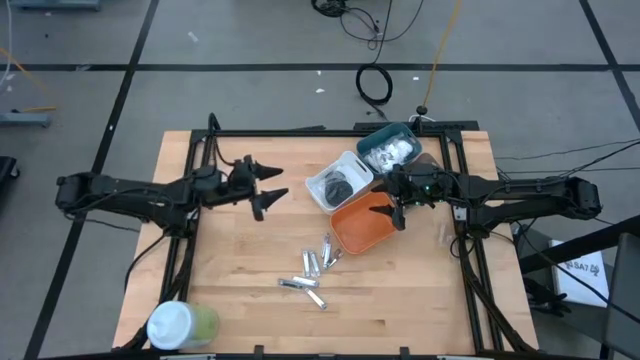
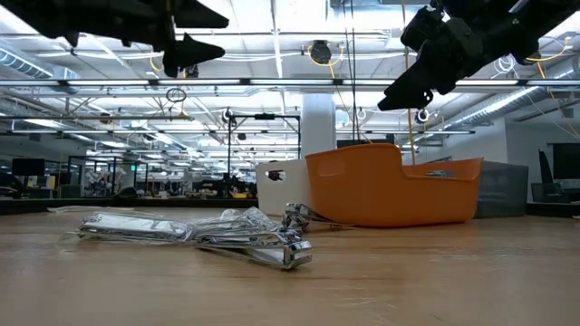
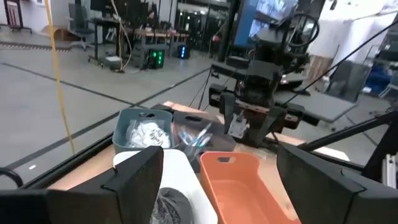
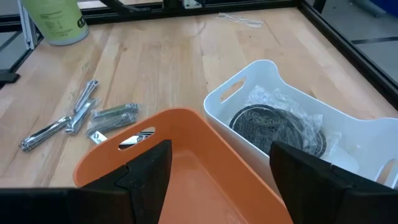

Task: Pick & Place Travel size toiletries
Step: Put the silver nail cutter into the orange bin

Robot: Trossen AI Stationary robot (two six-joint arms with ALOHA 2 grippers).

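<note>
Silver nail clippers (image 1: 312, 272) lie loose on the wooden bench (image 1: 240, 290); right hand (image 1: 397, 212) hangs spread and empty above the orange plastic bin (image 1: 362, 224), likely just unloaded, while left hand (image 1: 270, 186) waits spread.

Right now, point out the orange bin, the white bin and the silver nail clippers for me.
orange bin (image 4: 205, 186): right wrist view, bare inside floor.
white bin (image 4: 249, 84): right wrist view, near rim.
silver nail clippers: high view, middle of the cluster.
</note>
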